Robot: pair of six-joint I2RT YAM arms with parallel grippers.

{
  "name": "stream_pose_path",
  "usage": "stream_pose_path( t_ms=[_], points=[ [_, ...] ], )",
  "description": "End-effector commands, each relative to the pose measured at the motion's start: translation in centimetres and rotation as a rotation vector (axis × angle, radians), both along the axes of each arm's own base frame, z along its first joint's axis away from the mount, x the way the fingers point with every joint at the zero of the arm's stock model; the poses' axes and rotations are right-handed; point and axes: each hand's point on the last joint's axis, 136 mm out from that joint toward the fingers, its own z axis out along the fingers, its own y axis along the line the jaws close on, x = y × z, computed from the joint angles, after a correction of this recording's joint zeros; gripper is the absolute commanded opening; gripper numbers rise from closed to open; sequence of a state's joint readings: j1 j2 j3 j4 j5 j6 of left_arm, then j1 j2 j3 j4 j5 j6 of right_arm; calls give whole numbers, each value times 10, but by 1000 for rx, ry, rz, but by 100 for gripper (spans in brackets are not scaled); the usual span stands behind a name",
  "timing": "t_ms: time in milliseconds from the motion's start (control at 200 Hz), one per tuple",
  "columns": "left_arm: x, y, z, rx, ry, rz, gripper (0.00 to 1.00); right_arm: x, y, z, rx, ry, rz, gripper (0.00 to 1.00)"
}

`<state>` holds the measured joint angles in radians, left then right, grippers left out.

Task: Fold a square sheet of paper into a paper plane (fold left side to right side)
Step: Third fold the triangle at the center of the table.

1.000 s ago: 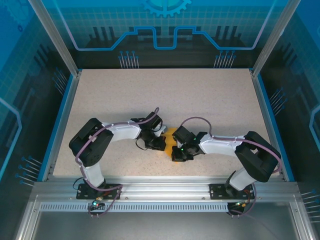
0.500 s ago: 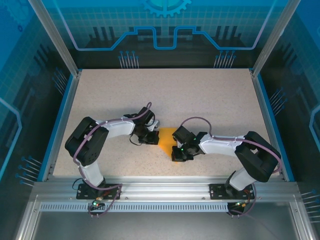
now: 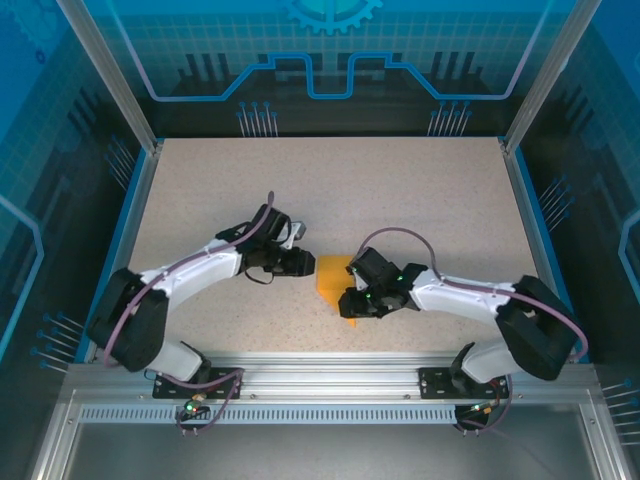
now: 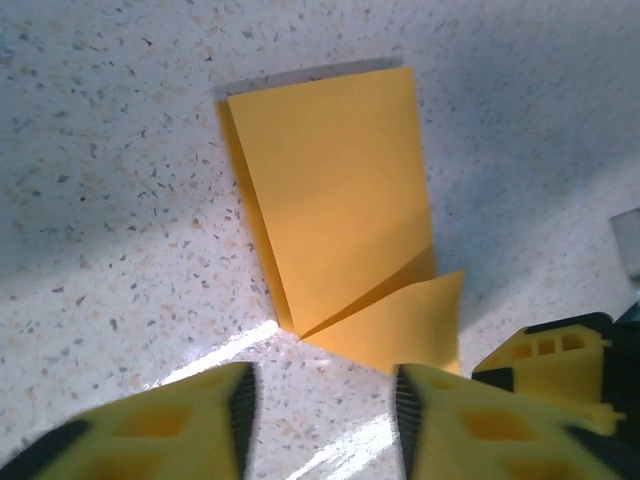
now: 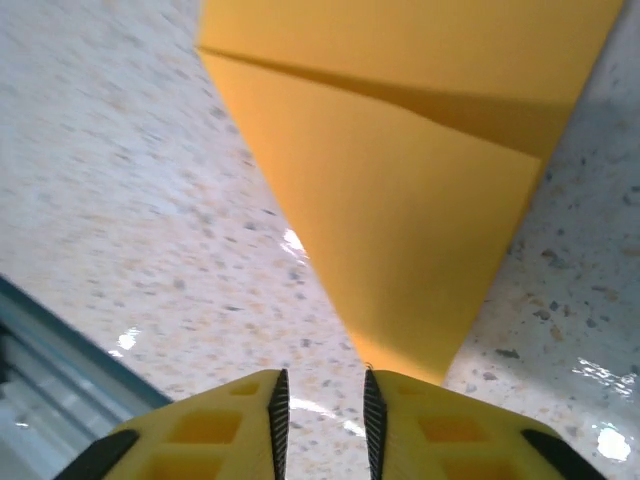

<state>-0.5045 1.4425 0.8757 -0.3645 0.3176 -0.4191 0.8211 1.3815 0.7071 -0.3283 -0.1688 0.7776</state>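
Observation:
The square sheet of paper [image 3: 332, 276] is bright orange and lies folded on the speckled table, between the two grippers. In the left wrist view the sheet [image 4: 335, 190] is a tall four-sided shape, with a loose triangular flap [image 4: 405, 322] lifting at its near end. My left gripper [image 3: 307, 262] sits just left of the paper. It [image 4: 320, 420] is open, with bare table between its fingers. My right gripper [image 3: 347, 304] is at the sheet's near right corner. It [image 5: 322, 412] stands open by a narrow gap, and the paper's corner [image 5: 400, 230] ends at its right fingertip [image 5: 372, 385].
The table [image 3: 420, 190] stretches free behind and to both sides of the paper. Blue rails [image 3: 118, 250] run along its left and right edges. An aluminium frame [image 3: 320, 375] carrying the arm bases runs along the near edge. The right gripper's yellow finger [image 4: 550, 355] shows beside the flap.
My left gripper has let go of the paper, opened and drawn back to the left, uncovering the sheet. The right gripper has opened a little and shifted slightly along the near corner.

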Motion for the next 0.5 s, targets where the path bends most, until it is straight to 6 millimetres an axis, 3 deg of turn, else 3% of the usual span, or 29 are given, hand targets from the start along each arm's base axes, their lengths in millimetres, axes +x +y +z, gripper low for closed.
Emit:
stream_pose_path(
  t_ms=[0,185,355,495],
  points=[
    [-8,11,1,-30,36,107,54,13,-13,22,4,-97,24,37],
    [-19,6,0,-147,91,183,68,32,-39,25,-7,-219,65,48],
    [-23,-10,-12,-255,168,185,69,43,-40,25,42,-312,78,54],
    [-22,-20,-25,-285,221,181,68,40,-38,21,72,-323,75,56]
  ],
)
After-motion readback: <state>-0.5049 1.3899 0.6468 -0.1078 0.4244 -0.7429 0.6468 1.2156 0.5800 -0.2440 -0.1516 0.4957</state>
